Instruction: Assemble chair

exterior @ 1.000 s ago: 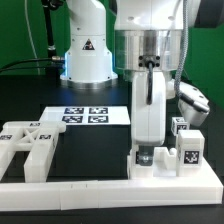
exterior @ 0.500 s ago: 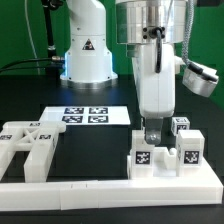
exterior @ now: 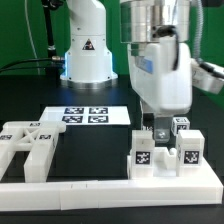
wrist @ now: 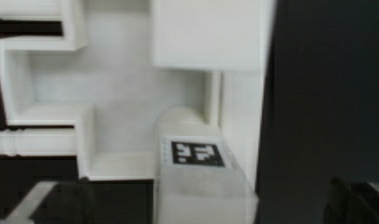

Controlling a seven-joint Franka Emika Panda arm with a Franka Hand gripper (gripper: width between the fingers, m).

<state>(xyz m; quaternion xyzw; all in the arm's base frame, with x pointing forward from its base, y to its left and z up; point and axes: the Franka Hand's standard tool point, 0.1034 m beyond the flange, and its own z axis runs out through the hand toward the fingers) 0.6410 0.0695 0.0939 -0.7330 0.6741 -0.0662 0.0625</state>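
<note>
The chair's assembled white blocks stand at the exterior view's right, against the border rail: a front tagged block (exterior: 143,156), a tagged post (exterior: 190,151) and a cube behind it (exterior: 180,125). My gripper (exterior: 153,128) hangs just above and behind the front block, with the hand turned. In the wrist view the white chair piece with its tag (wrist: 196,152) lies between my dark fingers (wrist: 44,203), with dark gaps on both sides, so the gripper (wrist: 200,205) is open and holds nothing. More loose chair pieces (exterior: 27,141) lie at the exterior view's left.
The long white L-shaped border rail (exterior: 90,185) runs along the front. The marker board (exterior: 88,115) lies flat on the black table in the middle. The robot base (exterior: 85,55) stands behind it.
My gripper has risen from low around the left one of the right-hand blocks to just above them, and the hand has turned. The blocks have stayed in place.
</note>
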